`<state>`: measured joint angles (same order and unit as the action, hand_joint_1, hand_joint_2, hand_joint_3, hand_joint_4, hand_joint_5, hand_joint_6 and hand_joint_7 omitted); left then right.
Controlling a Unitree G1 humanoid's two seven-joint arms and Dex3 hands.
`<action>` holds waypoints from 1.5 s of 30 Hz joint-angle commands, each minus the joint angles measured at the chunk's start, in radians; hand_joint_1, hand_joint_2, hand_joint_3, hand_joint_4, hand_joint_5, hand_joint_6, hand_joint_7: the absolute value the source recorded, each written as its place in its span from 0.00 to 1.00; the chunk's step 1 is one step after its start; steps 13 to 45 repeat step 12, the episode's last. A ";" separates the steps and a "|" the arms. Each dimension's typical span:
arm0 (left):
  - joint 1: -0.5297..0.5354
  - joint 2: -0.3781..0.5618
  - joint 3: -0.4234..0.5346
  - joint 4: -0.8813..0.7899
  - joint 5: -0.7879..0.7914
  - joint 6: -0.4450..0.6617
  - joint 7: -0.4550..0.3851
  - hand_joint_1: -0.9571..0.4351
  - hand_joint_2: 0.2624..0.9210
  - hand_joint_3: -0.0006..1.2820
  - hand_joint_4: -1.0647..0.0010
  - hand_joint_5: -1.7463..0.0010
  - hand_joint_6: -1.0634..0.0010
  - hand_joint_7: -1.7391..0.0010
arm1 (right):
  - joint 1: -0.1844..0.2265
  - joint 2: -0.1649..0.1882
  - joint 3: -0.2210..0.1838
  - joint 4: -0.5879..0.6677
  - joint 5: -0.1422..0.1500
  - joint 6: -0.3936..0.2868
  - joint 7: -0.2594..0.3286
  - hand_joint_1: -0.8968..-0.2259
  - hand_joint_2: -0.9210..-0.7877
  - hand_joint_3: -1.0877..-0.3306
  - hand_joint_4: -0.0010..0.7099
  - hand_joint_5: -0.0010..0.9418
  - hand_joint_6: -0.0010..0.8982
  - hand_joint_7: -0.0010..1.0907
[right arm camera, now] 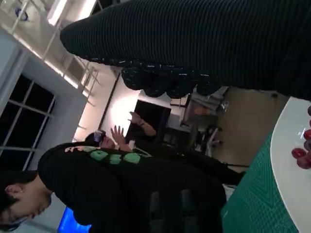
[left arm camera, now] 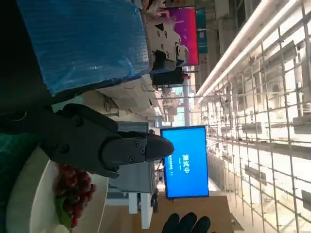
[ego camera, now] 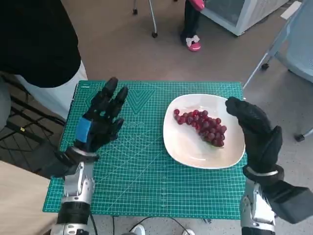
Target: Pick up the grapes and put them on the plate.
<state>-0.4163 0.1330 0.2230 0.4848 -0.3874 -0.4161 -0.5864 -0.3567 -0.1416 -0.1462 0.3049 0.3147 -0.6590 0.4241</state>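
Observation:
A bunch of red grapes [ego camera: 203, 126] lies on the white plate [ego camera: 186, 149] at the right of the green mat. My right hand [ego camera: 257, 132], in its black glove, hovers above the plate's right rim, fingers apart and holding nothing. My left hand [ego camera: 100, 122] is raised over the mat's left half, well left of the plate, fingers stretched out and empty. The left wrist view shows the grapes [left arm camera: 73, 191] on the plate [left arm camera: 26, 204] beyond my black fingers [left arm camera: 107, 145]. In the right wrist view the plate's edge [right arm camera: 286, 165] and a few grapes [right arm camera: 302, 156] peek in.
The green cutting mat [ego camera: 142, 176] covers the small table. A person in black stands close at the table's far left corner [ego camera: 34, 44] and shows in the right wrist view [right arm camera: 121, 189]. Chair legs [ego camera: 154, 19], a pink shoe [ego camera: 194, 45] and another chair's frame [ego camera: 274, 49] lie beyond the table.

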 commanded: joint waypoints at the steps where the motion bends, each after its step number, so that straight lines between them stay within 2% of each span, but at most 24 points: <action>1: 0.019 -0.005 -0.006 -0.026 -0.012 0.017 -0.006 0.29 1.00 0.29 0.75 0.99 0.74 0.99 | 0.001 -0.004 -0.004 0.020 0.016 0.007 0.021 0.37 0.00 0.39 0.53 0.00 0.12 0.19; 12: 0.048 -0.015 -0.012 -0.050 -0.003 0.014 0.009 0.30 1.00 0.28 0.74 0.99 0.73 0.99 | -0.014 -0.005 -0.007 0.034 0.025 0.013 0.037 0.39 0.00 0.38 0.53 0.00 0.13 0.19; 45: 0.048 -0.015 -0.012 -0.050 -0.003 0.014 0.009 0.30 1.00 0.28 0.74 0.99 0.73 0.99 | -0.014 -0.005 -0.007 0.034 0.025 0.013 0.037 0.39 0.00 0.38 0.53 0.00 0.13 0.19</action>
